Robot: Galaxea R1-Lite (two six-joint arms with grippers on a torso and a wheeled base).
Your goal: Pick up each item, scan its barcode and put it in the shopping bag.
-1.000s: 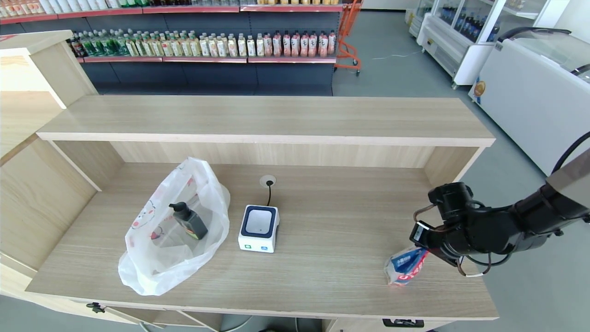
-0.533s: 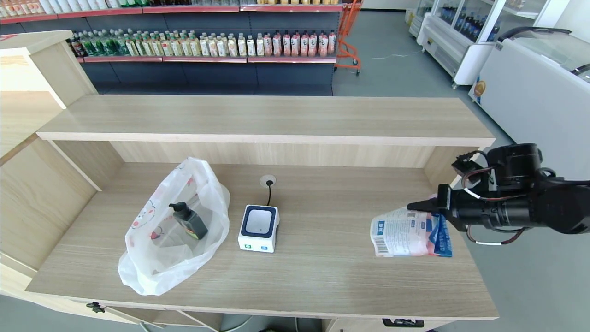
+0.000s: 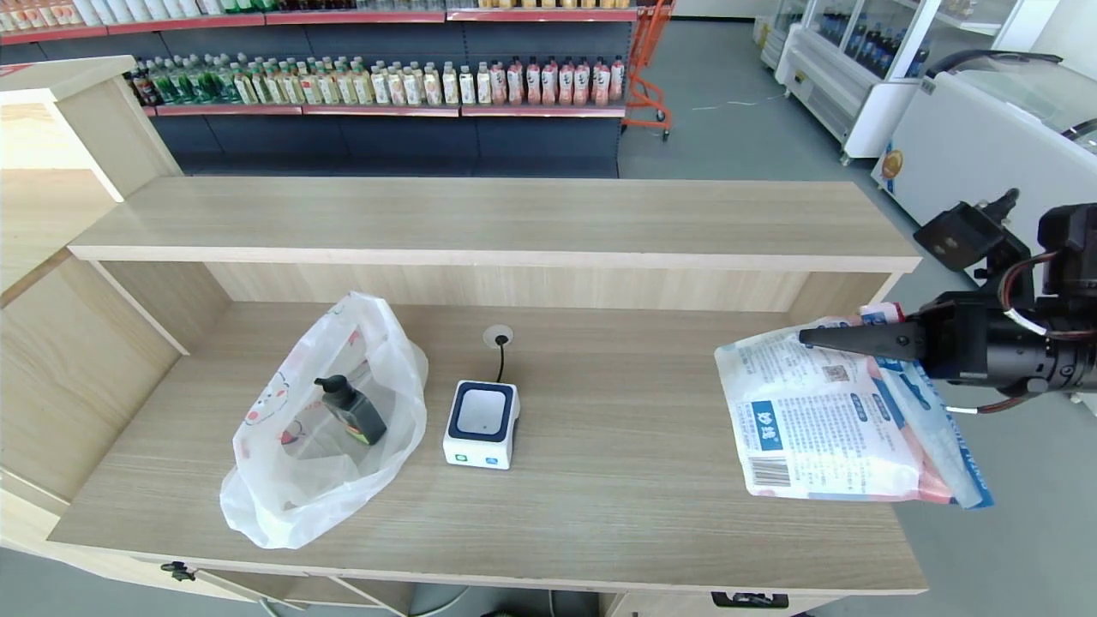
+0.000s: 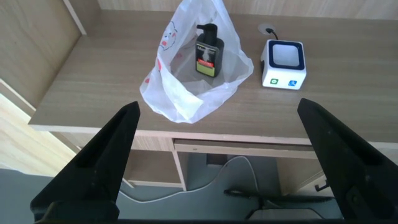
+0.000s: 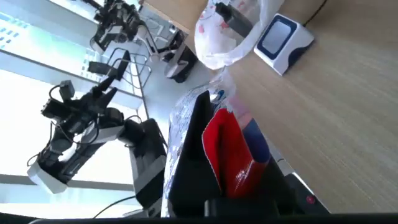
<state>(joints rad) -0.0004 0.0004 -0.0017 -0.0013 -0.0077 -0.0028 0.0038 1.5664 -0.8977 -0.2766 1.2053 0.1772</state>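
Note:
My right gripper (image 3: 848,338) is shut on the top edge of a white, blue and red snack packet (image 3: 827,424), which hangs in the air above the counter's right end with its barcode facing outward. The same snack packet (image 5: 227,146) sits pinched between the right gripper's fingers (image 5: 186,155). The white scanner (image 3: 482,423) with a dark window sits mid-counter. Left of it lies the open white shopping bag (image 3: 291,467), with a dark pump bottle (image 3: 351,411) inside. My left gripper (image 4: 217,158) hangs open off the counter's front, well back from the shopping bag (image 4: 186,93).
The wooden counter (image 3: 617,480) has a raised back shelf (image 3: 497,218) and side walls. The scanner's cable runs to a grommet (image 3: 498,336) behind it. Store shelves with bottles (image 3: 386,81) and freezers (image 3: 986,146) stand beyond.
The right gripper lifted the snack packet off the counter's right front, raised it and turned it, so its printed back with the barcode now faces outward. Bag, bottle and scanner stayed put.

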